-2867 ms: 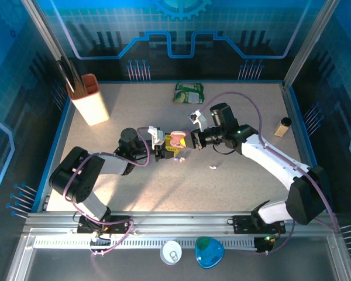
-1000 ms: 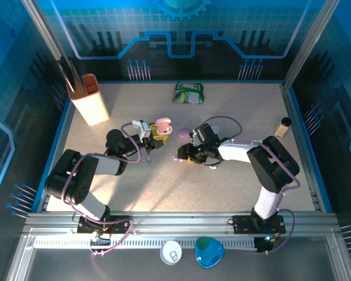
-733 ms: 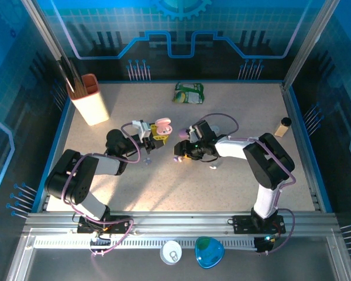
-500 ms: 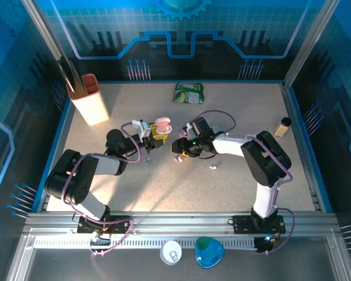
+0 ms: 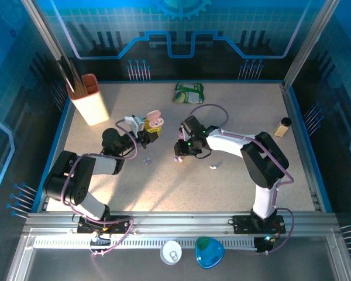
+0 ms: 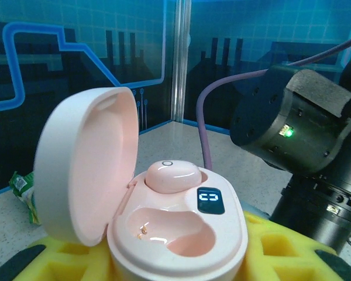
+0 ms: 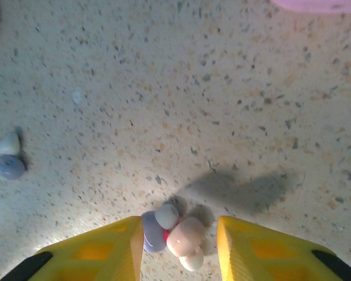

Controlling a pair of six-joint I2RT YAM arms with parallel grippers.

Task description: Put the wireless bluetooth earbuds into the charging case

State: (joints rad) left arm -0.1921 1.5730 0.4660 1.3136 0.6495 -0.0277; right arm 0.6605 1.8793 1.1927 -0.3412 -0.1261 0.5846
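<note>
Across a speckled beige tabletop, fenced by blue-lit clear walls printed with circuit lines, stand a terracotta holder of dark sticks at far left, a green packet at the far edge and a small brown bottle at right. Both arms reach toward the middle.

Seen from its wrist camera, the right gripper points down at the table, its yellow fingers straddling a clump of earbuds: a pinkish earbud pressed against a lilac earbud. The jaws stand narrow. One finger is at the lilac earbud, while a sliver of table separates the other from the pinkish one. Two loose buds lie well off to the side.

The left gripper is clamped on a pink charging case. The overhead view gives only a pink speck, but the left wrist view reveals its lid upright, a seated earbud in one well and the other well bare.
</note>
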